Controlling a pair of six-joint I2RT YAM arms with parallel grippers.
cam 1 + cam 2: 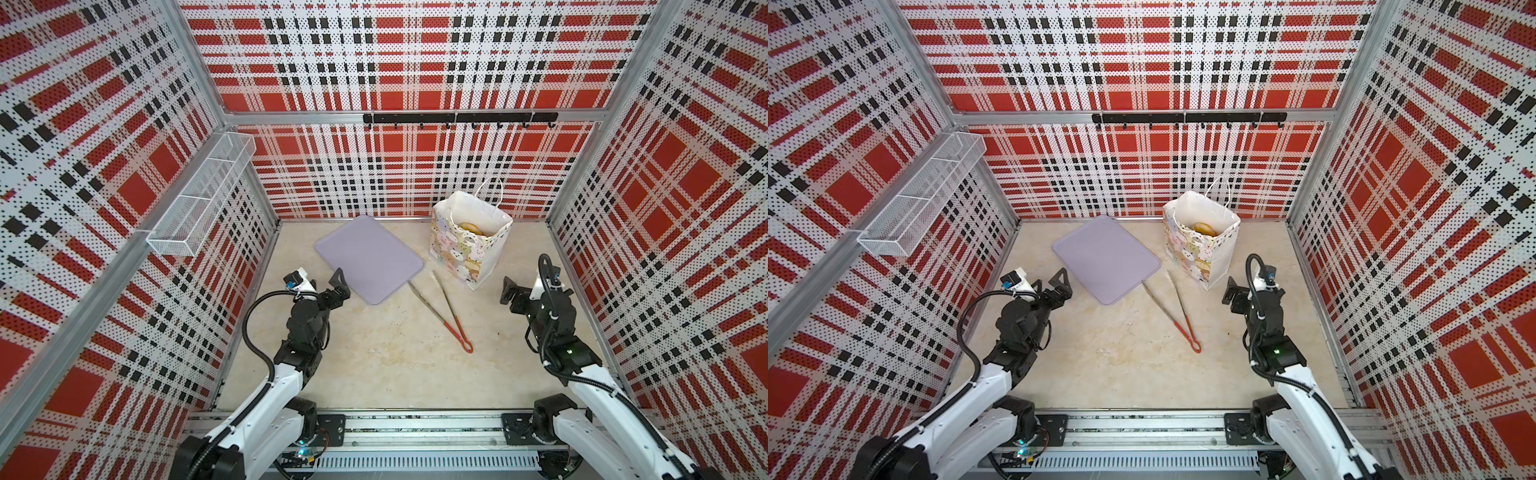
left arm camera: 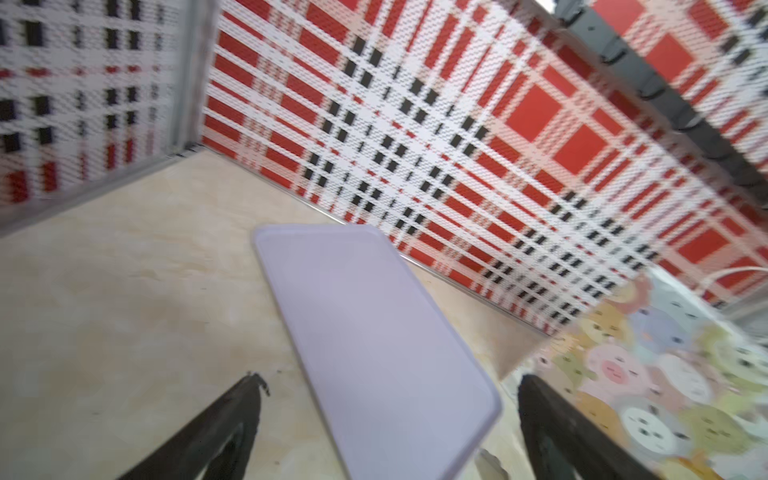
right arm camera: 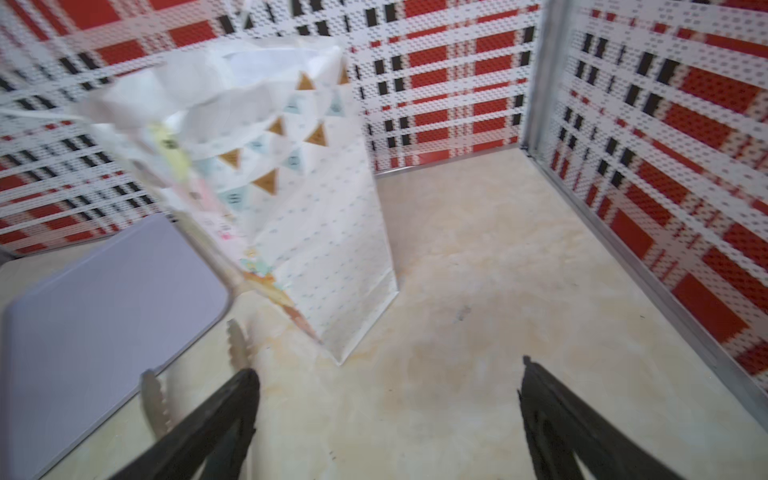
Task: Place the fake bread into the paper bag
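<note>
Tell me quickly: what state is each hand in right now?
Left hand: open, holding nothing.
Right hand: open, holding nothing.

This is a robot test cell in a lab. Perforated wall panels printed in red, white and black plaid (image 1: 415, 62) sit in bare aluminium framing (image 1: 291, 118) around a beige stone-look tabletop (image 1: 374, 353). Two white-and-black robot arms, the left arm (image 1: 286, 378) and the right arm (image 1: 598, 390), are mounted on a silver metal rail (image 1: 415, 426) along the near edge. A white wire-mesh basket (image 1: 199, 195) and a black hook rail (image 1: 457, 118) hang on the walls.

lavender tray (image 1: 368, 257) beside red-handled tongs (image 1: 462, 332)
</note>
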